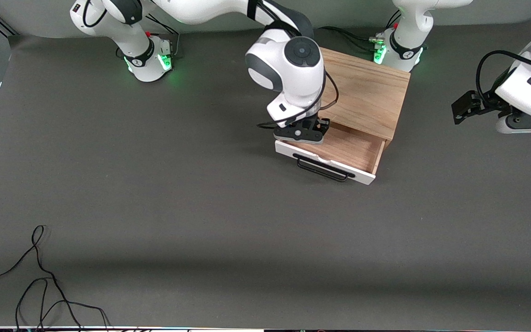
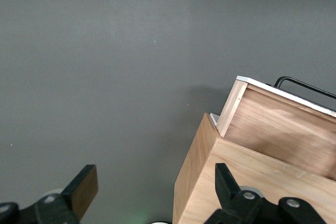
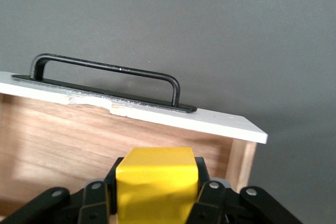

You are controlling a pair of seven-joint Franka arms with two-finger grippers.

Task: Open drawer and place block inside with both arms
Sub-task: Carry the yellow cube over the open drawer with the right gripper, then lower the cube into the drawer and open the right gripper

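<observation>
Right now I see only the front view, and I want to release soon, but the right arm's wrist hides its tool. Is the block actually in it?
Observer: Yes. The right wrist view shows the right tool shut on the yellow block, just above the open drawer, inside its white front.
Operator: And is the left tool open? I can't make out its fingers.
Observer: The left wrist view shows the left tool open and holding nothing. That arm waits at its own end of the table, looking toward the cabinet.
</observation>
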